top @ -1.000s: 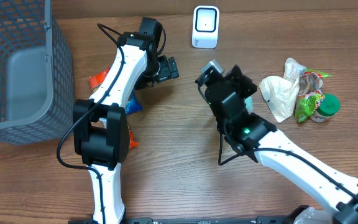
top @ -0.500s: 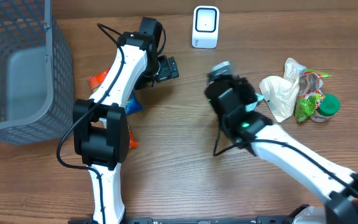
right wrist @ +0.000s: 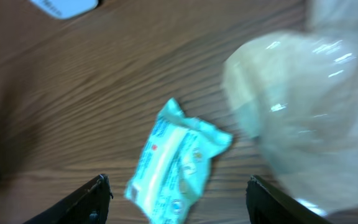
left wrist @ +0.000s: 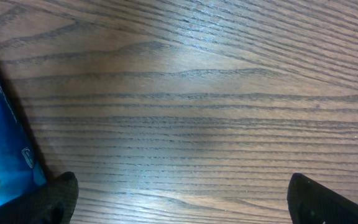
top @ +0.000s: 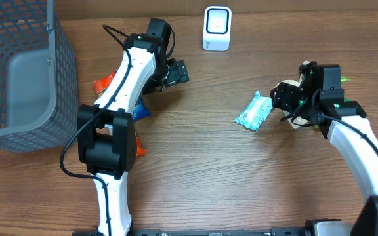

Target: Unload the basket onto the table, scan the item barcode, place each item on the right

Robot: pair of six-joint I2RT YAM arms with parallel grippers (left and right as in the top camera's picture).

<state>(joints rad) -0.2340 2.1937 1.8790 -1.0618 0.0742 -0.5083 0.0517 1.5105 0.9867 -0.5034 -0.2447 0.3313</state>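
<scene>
Right gripper [right wrist: 179, 199] and left gripper [left wrist: 185, 199] both gape empty — I could grab the loose packet [top: 254, 111] barcode-down and miss the scanner [top: 216, 28].

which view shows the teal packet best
Overhead: the teal packet lies whole and in sharp focus on the table. The right wrist view shows it closer but blurred, its lower end cut off. The left wrist view shows none of it.
</scene>
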